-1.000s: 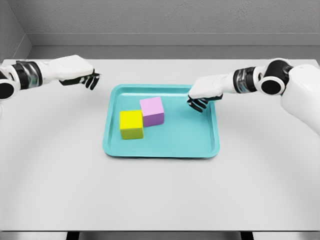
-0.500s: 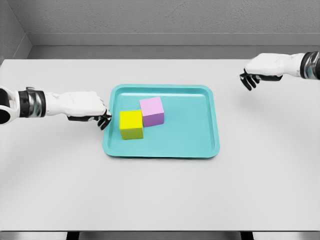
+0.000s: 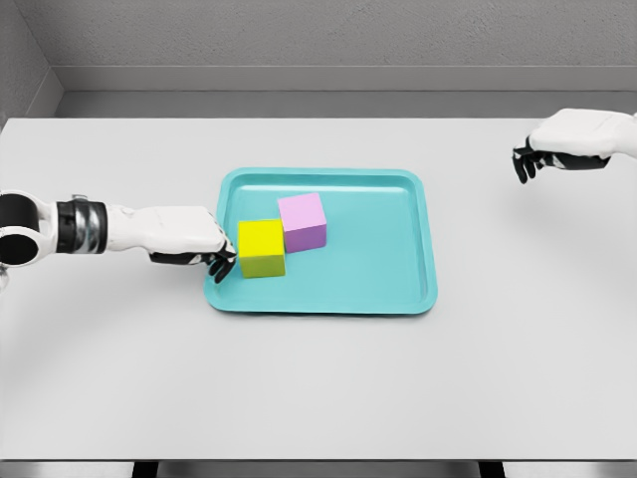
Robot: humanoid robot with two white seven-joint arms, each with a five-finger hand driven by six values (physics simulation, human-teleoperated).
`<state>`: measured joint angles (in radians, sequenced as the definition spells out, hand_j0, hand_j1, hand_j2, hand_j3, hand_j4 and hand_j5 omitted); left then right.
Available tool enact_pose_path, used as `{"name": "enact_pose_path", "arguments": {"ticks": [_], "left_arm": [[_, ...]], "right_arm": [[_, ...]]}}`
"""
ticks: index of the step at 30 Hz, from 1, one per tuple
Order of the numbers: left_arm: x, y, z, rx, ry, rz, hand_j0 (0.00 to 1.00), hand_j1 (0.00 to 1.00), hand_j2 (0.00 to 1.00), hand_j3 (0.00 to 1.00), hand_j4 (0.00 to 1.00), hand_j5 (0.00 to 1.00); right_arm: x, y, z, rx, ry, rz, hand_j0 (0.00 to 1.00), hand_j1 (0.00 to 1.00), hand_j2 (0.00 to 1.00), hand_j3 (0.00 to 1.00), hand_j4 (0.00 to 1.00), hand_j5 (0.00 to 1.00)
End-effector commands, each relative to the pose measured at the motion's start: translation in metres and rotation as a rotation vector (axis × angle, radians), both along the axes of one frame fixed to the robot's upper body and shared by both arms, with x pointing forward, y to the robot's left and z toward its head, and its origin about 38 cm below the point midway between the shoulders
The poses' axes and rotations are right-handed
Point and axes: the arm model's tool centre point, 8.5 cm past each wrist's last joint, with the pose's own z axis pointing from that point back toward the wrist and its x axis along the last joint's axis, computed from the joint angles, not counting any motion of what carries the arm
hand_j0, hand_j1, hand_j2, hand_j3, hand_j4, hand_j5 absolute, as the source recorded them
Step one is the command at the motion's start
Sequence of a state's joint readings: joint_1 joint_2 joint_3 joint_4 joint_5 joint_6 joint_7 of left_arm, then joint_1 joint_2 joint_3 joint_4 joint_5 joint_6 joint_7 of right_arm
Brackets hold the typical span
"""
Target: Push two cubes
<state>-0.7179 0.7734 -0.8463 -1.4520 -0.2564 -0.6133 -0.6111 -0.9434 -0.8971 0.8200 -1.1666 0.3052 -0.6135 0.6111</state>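
Tray: your shallow teal plastic tray (image 3: pixel 328 297) with rounded corners sat near the middle of the pale grey table (image 3: pixel 318 388), long side across your view.
Yellow cube: the bright yellow cube (image 3: pixel 261 247) stood inside the tray at its left side, close to the left rim.
Pink cube: the pale pink-violet cube (image 3: pixel 303 221) stood just behind and to the right of the yellow one, and the two touched at a corner.
Left hand: your white left hand (image 3: pixel 189 239) with its black fingers (image 3: pixel 221 265) reached in from the left and lay low over the tray's left rim, just beside the yellow cube's left face. Its fingers were curled downward and gripped nothing; whether the fingertips met the cube, you could not tell from this view.
Right hand: your white right hand (image 3: pixel 562 142) hung over the table at the far right, well apart from the tray. Its dark fingers (image 3: pixel 523 164) were curled under the palm and held nothing.
Surroundings: a grey wall (image 3: pixel 328 35) stood behind the table's far edge.
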Motion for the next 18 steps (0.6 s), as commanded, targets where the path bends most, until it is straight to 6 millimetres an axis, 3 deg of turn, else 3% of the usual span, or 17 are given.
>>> {"name": "enact_pose_path", "arguments": {"ticks": [1,4,18], "left_arm": [[0.002,-0.004,-0.003,-0.013,0.011,0.003,0.27,0.27,0.27,0.27,0.27,0.27],[0.007,-0.013,-0.011,-0.03,0.026,0.01,0.27,0.27,0.27,0.27,0.27,0.27],[0.027,-0.011,-0.028,-0.042,0.067,0.078,0.26,0.26,0.26,0.26,0.26,0.26]], "right_arm": [[-0.003,-0.001,0.005,0.0,-0.007,0.004,0.47,0.47,0.47,0.47,0.47,0.47],[-0.007,0.001,0.01,0.016,-0.013,0.017,0.49,0.49,0.49,0.49,0.49,0.49],[-0.008,0.002,0.005,0.017,0.0,0.022,0.6,0.6,0.6,0.6,0.6,0.6]]}}
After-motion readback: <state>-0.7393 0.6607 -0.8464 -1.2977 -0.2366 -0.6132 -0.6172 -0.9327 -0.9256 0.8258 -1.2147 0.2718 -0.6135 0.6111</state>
